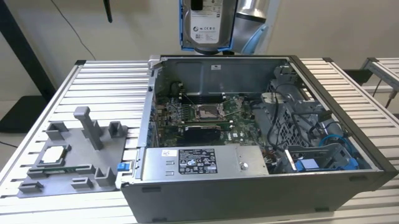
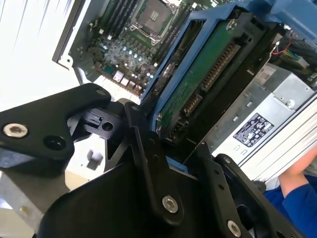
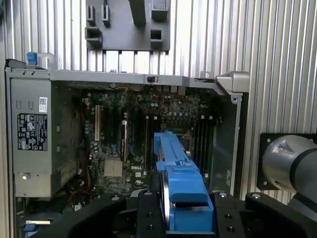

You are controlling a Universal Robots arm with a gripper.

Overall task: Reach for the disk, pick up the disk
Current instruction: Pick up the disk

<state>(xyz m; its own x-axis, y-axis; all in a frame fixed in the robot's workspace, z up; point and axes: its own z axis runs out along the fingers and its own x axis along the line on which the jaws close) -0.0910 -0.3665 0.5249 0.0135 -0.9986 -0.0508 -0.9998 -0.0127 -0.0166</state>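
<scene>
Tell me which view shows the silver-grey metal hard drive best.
Exterior view: the silver-grey metal hard drive shows its white label face. Second wrist view shows its green board side; first wrist view, its blue bracket edge-on.

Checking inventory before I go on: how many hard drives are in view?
1. The disk is held in the gripper, above the open computer case. The drive cage at the exterior view's right may hide others.

Matt black gripper (image 3: 181,214), and in it the disk (image 1: 210,24): silver metal, white paper label (image 1: 204,29), glossy blue plastic bracket (image 3: 178,173). Beneath, matt grey metal case (image 1: 249,196) on ribbed, shiny table (image 1: 100,79).
</scene>
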